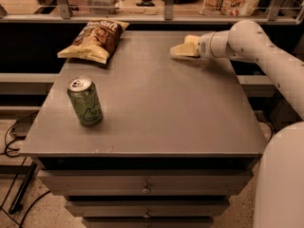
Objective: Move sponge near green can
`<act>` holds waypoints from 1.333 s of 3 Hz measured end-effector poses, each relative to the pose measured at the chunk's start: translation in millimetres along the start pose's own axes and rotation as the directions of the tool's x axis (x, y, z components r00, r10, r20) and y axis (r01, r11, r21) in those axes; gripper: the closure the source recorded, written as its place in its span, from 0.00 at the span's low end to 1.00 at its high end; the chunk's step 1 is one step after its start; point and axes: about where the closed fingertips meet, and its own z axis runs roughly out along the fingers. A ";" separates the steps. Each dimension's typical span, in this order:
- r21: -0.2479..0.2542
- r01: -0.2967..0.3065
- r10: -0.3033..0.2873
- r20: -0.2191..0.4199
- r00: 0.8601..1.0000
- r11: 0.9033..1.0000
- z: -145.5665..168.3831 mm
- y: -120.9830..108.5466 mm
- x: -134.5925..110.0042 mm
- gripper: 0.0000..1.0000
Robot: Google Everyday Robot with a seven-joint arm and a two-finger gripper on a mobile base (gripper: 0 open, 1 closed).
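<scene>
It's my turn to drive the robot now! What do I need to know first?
End effector: at the far right of the table, low over the top; grip unclear.
Sponge: seemingly the pale yellow lump at its tip.
Green can: upright, front left, far from the sponge.
Done: sponge not near the can yet.
Left: bring the sponge across and set it beside the can.

Brown-and-yellow chip bag (92,41) lying at the far-left corner of the grey table (156,113), drawers (142,189) beneath.
</scene>
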 end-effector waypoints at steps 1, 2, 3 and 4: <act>0.004 0.034 -0.034 0.001 0.999 0.999 -2.3 4.7 -9.6 0.39; -0.004 0.067 -0.067 0.007 0.998 0.998 -5.0 12.1 -19.5 0.62; -0.036 0.098 -0.097 0.015 0.995 0.995 -4.8 25.7 -28.7 0.85; -0.123 0.142 -0.137 0.049 0.989 0.982 -9.8 49.7 -52.1 1.00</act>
